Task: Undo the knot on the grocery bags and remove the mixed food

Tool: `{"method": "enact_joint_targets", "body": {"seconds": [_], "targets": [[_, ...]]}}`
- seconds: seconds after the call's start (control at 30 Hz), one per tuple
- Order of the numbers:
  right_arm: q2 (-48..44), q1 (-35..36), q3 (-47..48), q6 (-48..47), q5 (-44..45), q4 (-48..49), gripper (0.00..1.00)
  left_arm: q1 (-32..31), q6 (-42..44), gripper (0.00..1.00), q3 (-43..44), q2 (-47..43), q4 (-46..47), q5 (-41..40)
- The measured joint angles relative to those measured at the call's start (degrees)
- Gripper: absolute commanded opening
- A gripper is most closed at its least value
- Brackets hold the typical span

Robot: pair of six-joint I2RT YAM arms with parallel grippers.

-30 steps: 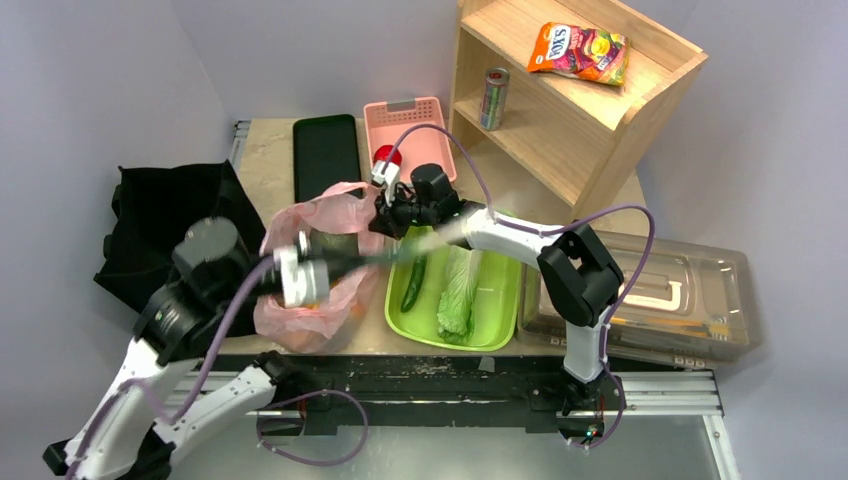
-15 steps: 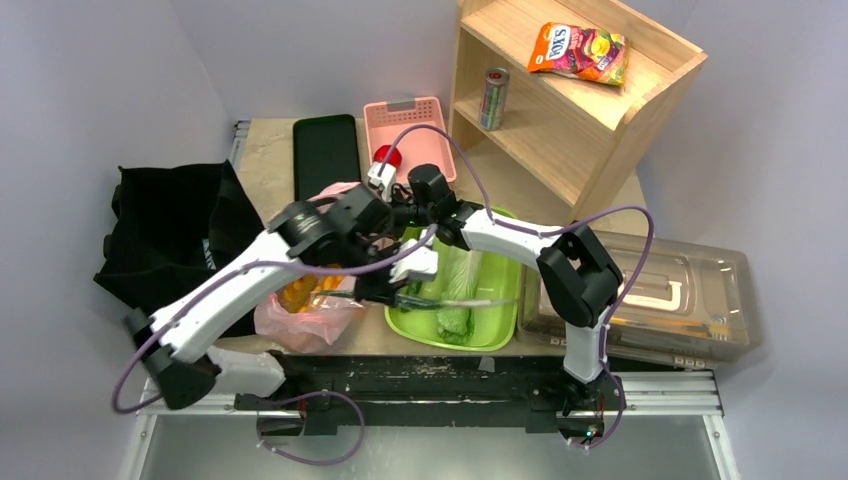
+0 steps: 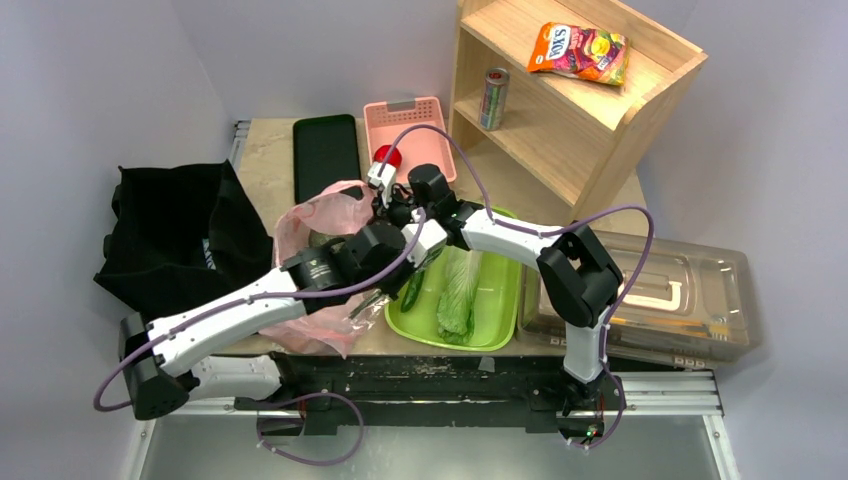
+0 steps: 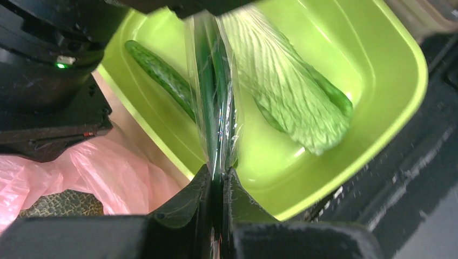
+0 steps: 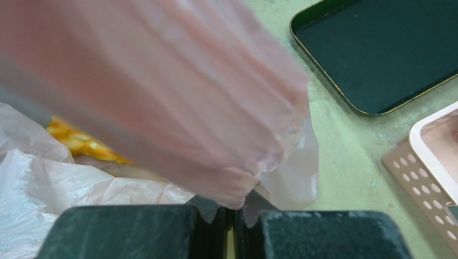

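While our left gripper (image 4: 216, 181) is clamped on a clear-wrapped bundle of thin green stalks (image 4: 212, 91) above the lime-green plastic tub (image 4: 389, 75), we see a long green cucumber (image 4: 159, 73) and a pale napa cabbage (image 4: 281, 81) lying inside it. Our right gripper (image 5: 229, 210) pinches a fold of the crinkly pink plastic bag (image 3: 318, 215), which sits just left of the tub.

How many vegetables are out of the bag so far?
3: cucumber at the left of the green tub, napa cabbage mid-tub, wrapped green stalks in the left gripper above it. More may hide in the pink bag.
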Motion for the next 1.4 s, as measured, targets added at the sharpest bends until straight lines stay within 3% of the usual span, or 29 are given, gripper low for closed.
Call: {"method": "enact_joint_targets", "body": {"seconds": [0.13, 0.17, 0.23, 0.33, 0.37, 0.43, 0.53, 0.63, 0.67, 0.73, 0.83, 0.9, 1.0, 1.13, 1.23, 1.4], "targets": [[0.0, 0.0, 0.0, 0.02, 0.02, 0.0, 0.0, -2.1, -7.1, 0.0, -0.96, 3.45, 5.31, -8.66], [0.0, 0.0, 0.0, 0.02, 0.02, 0.0, 0.0, -2.27, -8.55, 0.05, -1.64, 3.56, 6.73, -10.45], [0.0, 0.0, 0.0, 0.02, 0.0, 0.0, 0.0, -2.58, -10.45, 0.21, -2.69, 3.56, 9.27, -12.98], [0.0, 0.0, 0.02, 0.02, 0.0, -0.02, 0.0, -3.43, -11.78, 0.59, -3.76, 3.89, 13.97, -14.1], [0.02, 0.0, 0.0, 0.02, 0.02, -0.02, 0.0, -3.85, -12.24, 0.66, -4.24, 4.04, 15.72, -14.05], [0.0, 0.0, 0.0, 0.02, 0.02, -0.02, 0.0, -4.46, -12.09, 0.73, -5.29, 4.02, 17.51, -13.62], [0.0, 0.0, 0.0, 0.04, 0.02, -0.02, 0.0, -4.85, -10.97, 0.77, -6.73, 3.37, 17.44, -11.61], [0.0, 0.0, 0.0, 0.04, 0.02, 0.0, 0.0, -5.01, -8.04, 0.98, -7.96, -0.63, 14.51, -7.52], [0.0, 0.0, 0.0, 0.04, 0.0, 0.0, 0.0, -5.01, -6.78, 1.0, -8.07, -3.04, 12.94, -5.73], [0.0, 0.0, 0.02, 0.04, 0.0, 0.0, 0.0, -4.85, -3.28, 1.0, -7.93, -9.38, 9.42, -1.16], [0.0, 0.0, 0.0, 0.04, 0.0, 0.0, 0.0, -0.37, 2.54, 0.88, -4.07, -18.05, 1.49, 10.43], [0.0, 0.0, 0.0, 0.07, 0.0, 0.0, 0.0, 6.38, 5.53, 0.76, 1.42, -20.39, -3.37, 15.41], [0.0, 0.0, 0.0, 0.11, -0.02, 0.02, 0.0, 20.76, 11.89, 0.66, 10.86, -19.67, -9.05, 20.41], [0.0, 0.04, 0.0, 0.28, -0.24, 0.02, 0.0, 39.17, 21.62, 0.51, 9.46, -17.66, -11.74, 25.0], [0.0, 0.04, 0.0, 0.28, -0.28, 0.02, 0.0, 44.39, 32.46, 0.52, 2.47, -15.85, -13.49, 24.94], [-0.02, 0.15, 0.0, 0.26, -0.35, 0.02, 0.0, 44.78, 45.72, 0.78, -10.71, -14.69, -14.71, 21.86]]}}
